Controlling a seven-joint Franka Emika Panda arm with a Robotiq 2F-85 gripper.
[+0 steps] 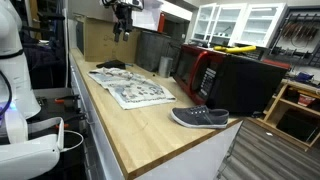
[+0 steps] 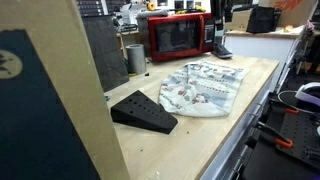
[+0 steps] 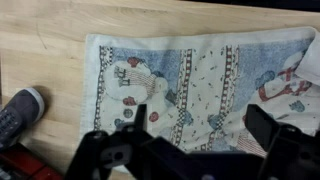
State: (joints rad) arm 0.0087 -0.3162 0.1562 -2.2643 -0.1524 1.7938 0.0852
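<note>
- On the wooden counter (image 1: 150, 135), a patterned cloth (image 1: 130, 85) lies spread flat, its edges slightly rumpled.
- Gripper (image 1: 122, 22) hangs well above the cloth, toward its twelve o'clock end. Its jaws are spread fully apart with nothing between them.
- Grey shoe (image 1: 200, 118) rests on the counter at four o'clock from the cloth, apart from it.
- Red microwave (image 1: 197, 68) stands at two o'clock from the cloth.
- Black wedge (image 2: 143, 112) sits at ten o'clock from the cloth, near its corner.
</note>
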